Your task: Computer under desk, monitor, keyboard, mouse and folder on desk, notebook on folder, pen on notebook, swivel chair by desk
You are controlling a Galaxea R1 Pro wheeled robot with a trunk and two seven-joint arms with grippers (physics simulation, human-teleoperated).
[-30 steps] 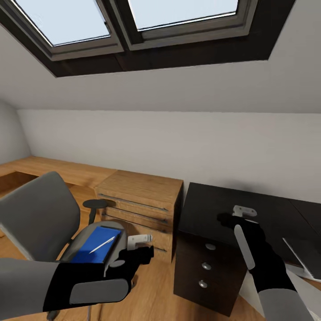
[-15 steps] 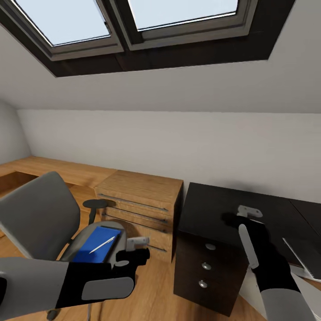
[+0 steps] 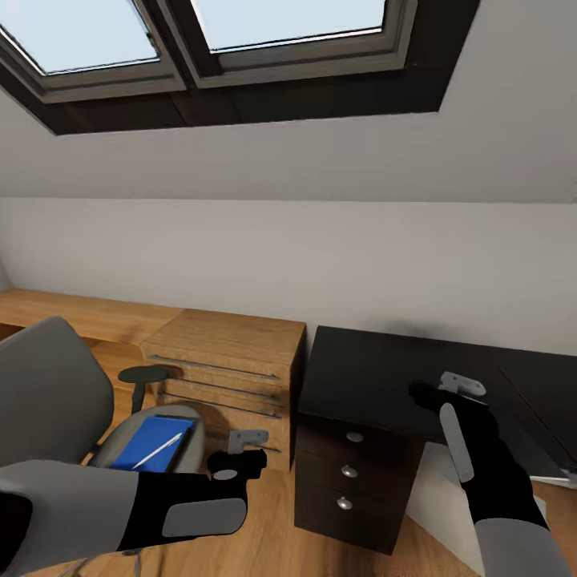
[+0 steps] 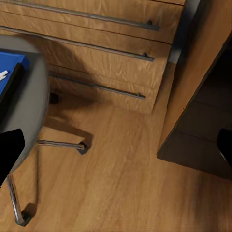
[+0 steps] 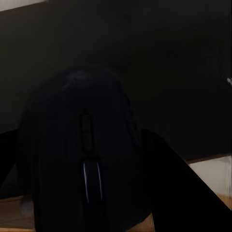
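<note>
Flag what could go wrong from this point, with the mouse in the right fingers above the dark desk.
1. The mouse sits between the right gripper fingers above the desk; released from height, it might bounce or slide.
2. The monitor and keyboard aren't in view, so placement could land away from them.
3. The left gripper hangs close to the swivel chair holding the blue folder and pen; a bump might spill them.

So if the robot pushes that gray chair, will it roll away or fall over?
The swivel chair would probably swivel or slide rather than tip, since straight legs with casters spread wide on the smooth wood floor. Pushing high on the tall backrest seems riskier for tipping. The pen lying on the blue stack might roll off.
</note>
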